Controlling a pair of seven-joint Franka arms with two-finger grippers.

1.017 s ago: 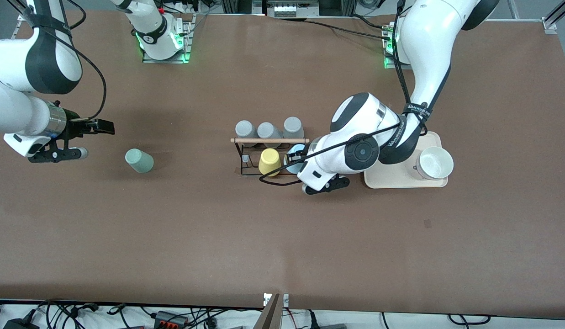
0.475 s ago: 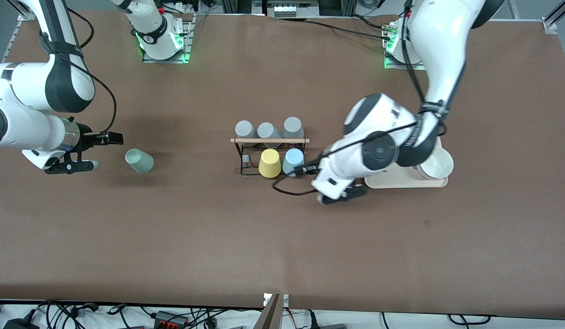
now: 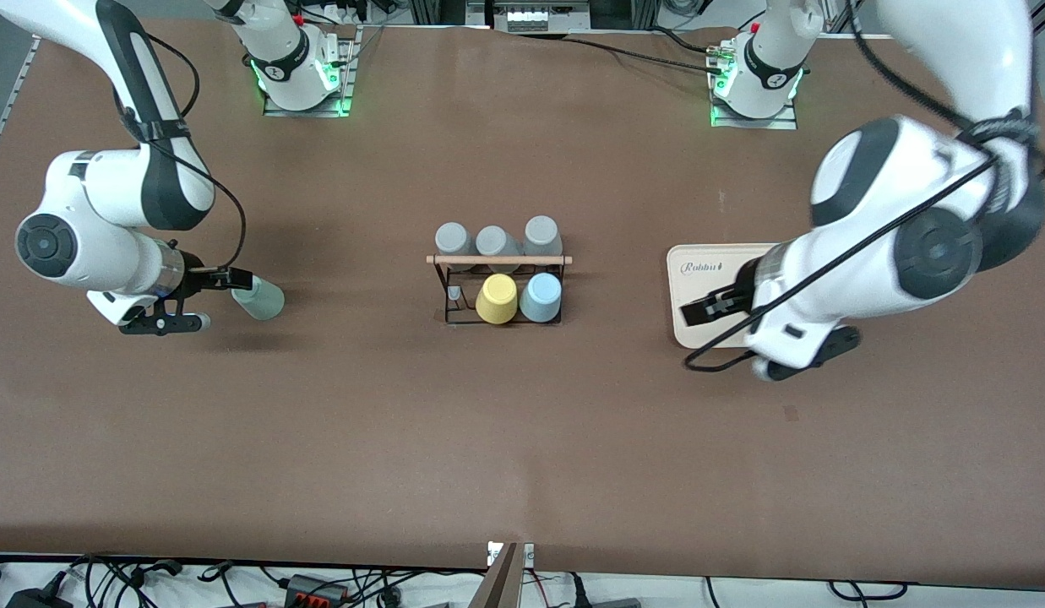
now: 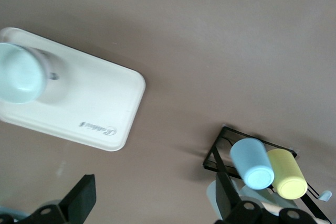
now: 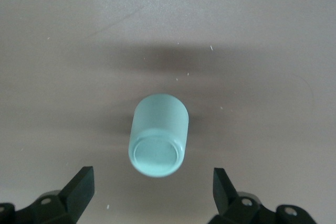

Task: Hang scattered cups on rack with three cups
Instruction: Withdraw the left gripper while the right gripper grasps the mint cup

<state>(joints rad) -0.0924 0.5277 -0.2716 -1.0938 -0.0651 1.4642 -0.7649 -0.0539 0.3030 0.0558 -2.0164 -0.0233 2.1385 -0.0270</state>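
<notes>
Matt mint cup (image 5: 158, 135); black wire rack (image 3: 498, 291) (wooden rod); matt brown table (image 3: 404, 422).

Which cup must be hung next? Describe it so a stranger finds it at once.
Start at the small black wire-frame rack mid-table, then go toward the right arm's end. There a pale mint-green handleless tumbler lies on its side on bare table, the only cup off the rack and the cream tray.

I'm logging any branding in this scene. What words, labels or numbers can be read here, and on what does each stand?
"Robbu", or close to it, in dark script: on the cream tray, near its corner; its last letters are too blurred to be sure of. The same script shows in the left wrist view.
No other text can be read on the cups, the rack or the table.
</notes>
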